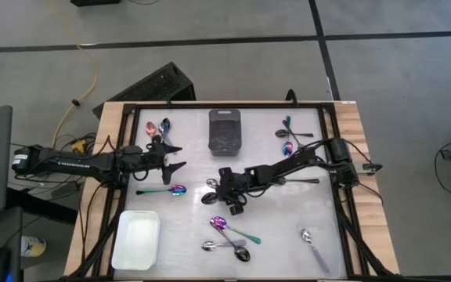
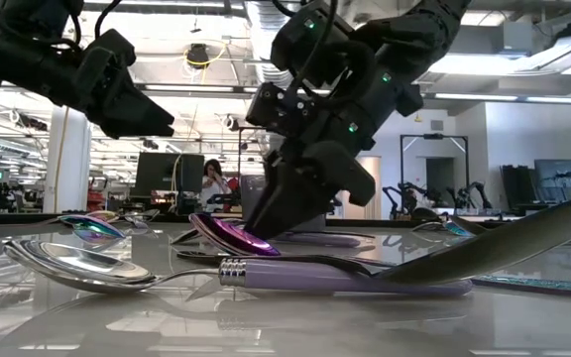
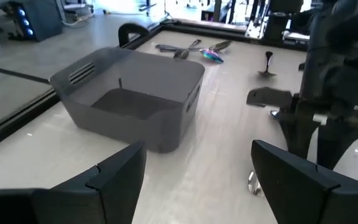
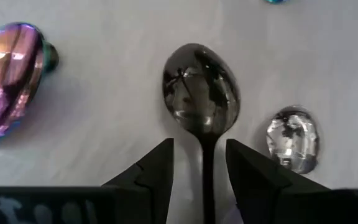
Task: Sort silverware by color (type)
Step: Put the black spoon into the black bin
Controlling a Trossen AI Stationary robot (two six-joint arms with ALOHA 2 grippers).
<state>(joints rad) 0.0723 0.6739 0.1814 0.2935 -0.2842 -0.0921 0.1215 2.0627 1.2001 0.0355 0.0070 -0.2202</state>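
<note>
Table: pale, smooth, glossy top inside a dark frame, wooden edge outside it.

White tray: rectangular, rounded corners, shallow, at the near left corner. Black bin: small, rectangular, matte plastic with slotted walls, at the far middle; in the left wrist view its inside shows bare.

Left gripper: hovers left of the bin, its two dark angular fingers spread wide with nothing between them. Two spoons lie just beyond it, near the far left; a rainbow spoon lies just on its near side.

Right gripper: at table centre, down on the surface. The right wrist view shows its wedge-shaped fingers standing either side of a dark spoon's thin handle, narrow gaps on both sides, not yet touching it. The bowl is oval, mirror-polished black. Beside it lie a rainbow bowl, purple-gold sheen, and a small silver bowl.

Other silverware: a cluster of rainbow and dark spoons at the far right; a crossed group near the middle front; a silver spoon with a lilac handle at the near right.
</note>
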